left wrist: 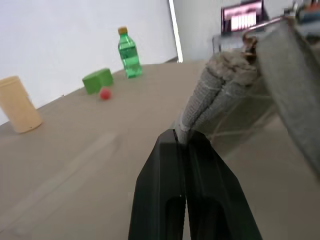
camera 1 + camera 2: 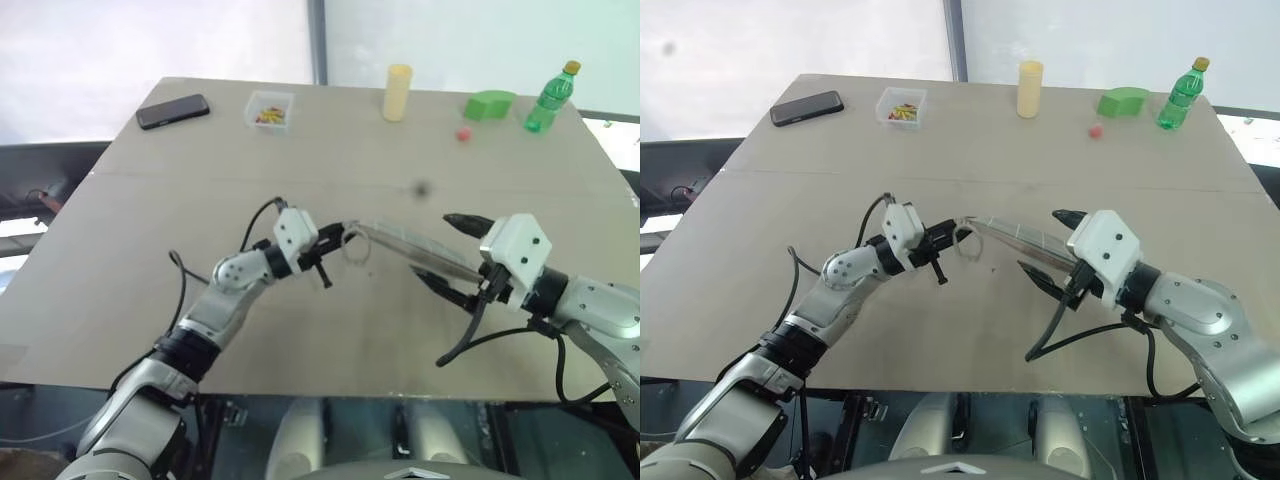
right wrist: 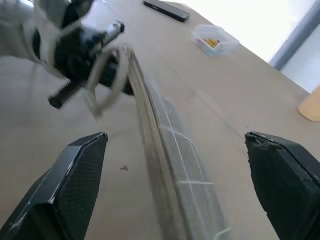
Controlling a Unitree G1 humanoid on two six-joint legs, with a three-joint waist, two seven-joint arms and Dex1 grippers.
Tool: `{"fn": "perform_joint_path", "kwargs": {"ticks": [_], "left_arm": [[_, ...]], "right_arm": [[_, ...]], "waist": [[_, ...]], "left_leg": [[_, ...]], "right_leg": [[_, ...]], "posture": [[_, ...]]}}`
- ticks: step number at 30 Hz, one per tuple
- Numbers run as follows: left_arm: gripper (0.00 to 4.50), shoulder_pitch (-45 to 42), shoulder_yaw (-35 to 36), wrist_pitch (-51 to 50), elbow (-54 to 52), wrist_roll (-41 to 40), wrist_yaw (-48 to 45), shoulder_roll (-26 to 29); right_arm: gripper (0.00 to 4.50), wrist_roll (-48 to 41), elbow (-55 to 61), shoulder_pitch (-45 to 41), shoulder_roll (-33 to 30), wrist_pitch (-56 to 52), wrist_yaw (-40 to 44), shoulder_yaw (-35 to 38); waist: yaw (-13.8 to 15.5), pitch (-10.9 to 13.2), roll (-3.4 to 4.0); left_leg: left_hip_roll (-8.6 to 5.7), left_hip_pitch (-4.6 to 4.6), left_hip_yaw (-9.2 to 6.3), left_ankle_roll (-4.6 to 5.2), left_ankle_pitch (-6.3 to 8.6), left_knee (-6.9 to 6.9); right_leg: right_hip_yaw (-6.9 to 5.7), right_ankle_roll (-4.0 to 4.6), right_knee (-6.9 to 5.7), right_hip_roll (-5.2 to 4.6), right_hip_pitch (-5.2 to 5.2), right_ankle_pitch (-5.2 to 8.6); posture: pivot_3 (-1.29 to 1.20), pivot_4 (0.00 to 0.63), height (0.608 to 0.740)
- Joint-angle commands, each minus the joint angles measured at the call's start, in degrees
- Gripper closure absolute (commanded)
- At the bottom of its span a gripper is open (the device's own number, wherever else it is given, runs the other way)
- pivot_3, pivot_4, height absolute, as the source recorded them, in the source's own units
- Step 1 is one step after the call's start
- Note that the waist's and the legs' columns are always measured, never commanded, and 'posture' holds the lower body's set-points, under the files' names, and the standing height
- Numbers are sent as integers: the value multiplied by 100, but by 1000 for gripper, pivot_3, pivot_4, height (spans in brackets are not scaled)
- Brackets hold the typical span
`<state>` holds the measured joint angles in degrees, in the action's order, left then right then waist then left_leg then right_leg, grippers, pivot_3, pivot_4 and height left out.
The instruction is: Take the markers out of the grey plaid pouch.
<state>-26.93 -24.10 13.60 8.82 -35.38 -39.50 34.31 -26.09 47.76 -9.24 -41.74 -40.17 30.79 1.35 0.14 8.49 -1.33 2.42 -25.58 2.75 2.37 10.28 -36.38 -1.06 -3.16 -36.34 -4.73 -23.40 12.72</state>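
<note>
Left gripper (image 2: 326, 262) pinches the pouch (image 2: 415, 248) by one end — soft, probably light, it sags; right gripper (image 2: 452, 255) gapes around the far end.

no text or label can be read.
</note>
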Motion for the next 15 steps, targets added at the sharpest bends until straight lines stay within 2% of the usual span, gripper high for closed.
{"fn": "perform_joint_path", "kwargs": {"ticks": [1, 6, 9, 12, 15], "left_arm": [[4469, 234, 398, -1091, -686, -529, 38, -226], [4469, 570, 646, -2228, -1198, -624, -89, -443], [4469, 662, 825, -2715, -1319, -573, -115, -489], [4469, 610, 1175, -3219, -1387, -693, 286, -732], [4469, 554, 1478, -3459, -1379, -664, 749, -1167]], "right_arm": [[0, 266, 276, -276, -153, 82, 61, -359], [0, 283, 146, -407, -119, 309, 377, -675], [0, 57, 44, -653, 104, 29, 316, -706], [0, -581, -20, -1117, 512, -952, -119, -385], [0, -1668, -63, -1268, 942, -1923, -564, 295]], "waist": [[1, 0, 0], [23, 0, -1], [50, 0, -1], [52, 0, -1], [83, -1, -4]], "left_leg": [[0, 4, 1, 0, 0, 0], [0, 5, -1, -1, 0, -15], [-1, 1, 2, -1, 0, -21], [-1, 1, 0, -1, 0, -23], [2, -1, -12, -1, 0, -24]], "right_leg": [[-1, 4, -2, 2, 2, 3], [-9, 8, -8, 12, 9, 12], [-3, 12, -7, 10, 8, 10], [-2, 13, -7, 10, 8, 9], [-3, 14, -11, 9, 7, 8]], "posture": [[0, 150, 740], [0, 150, 740], [0, 150, 740], [0, 150, 740], [0, 150, 740]]}}
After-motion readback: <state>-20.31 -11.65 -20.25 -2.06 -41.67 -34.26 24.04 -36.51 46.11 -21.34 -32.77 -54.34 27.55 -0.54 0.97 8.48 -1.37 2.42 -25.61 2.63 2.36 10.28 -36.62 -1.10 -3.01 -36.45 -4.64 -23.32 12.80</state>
